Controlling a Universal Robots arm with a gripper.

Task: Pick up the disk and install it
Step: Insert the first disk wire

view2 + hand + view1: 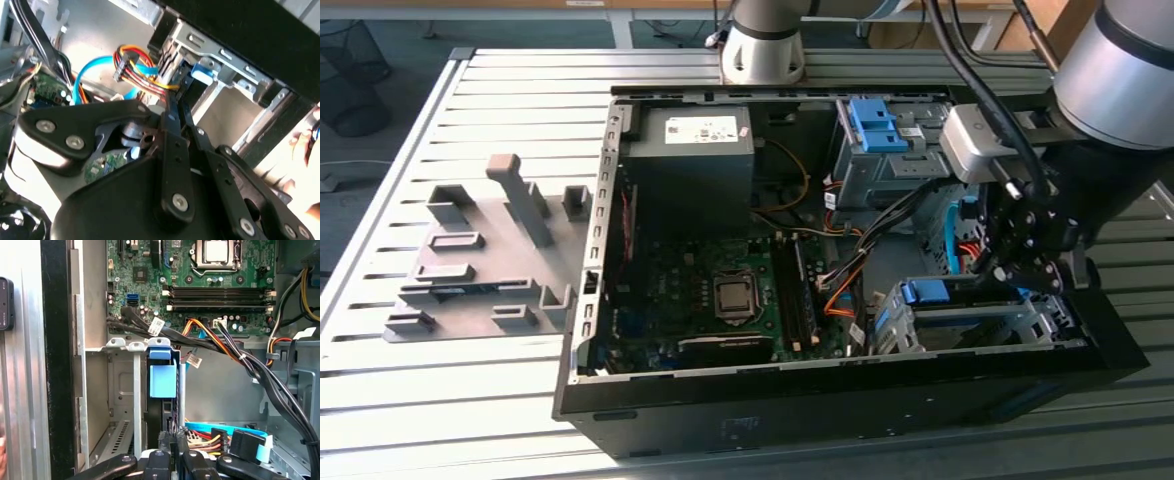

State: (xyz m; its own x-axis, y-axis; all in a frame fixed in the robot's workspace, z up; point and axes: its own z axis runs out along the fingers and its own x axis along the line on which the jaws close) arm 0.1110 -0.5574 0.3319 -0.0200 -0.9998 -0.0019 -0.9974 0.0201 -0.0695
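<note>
Your gripper [1021,262] sits right of centre in the exterior view, fingers together on the disk [162,385]; the disk stands edge-on in the drive cage [122,390].

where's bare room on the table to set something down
Bare slats of the table lie beyond the grey fixture, and more in front of it. Inside the case it is crowded: cables, board, drive cage, claw.

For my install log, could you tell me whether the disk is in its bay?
In: the disk stands on edge inside the metal drive cage.
</note>
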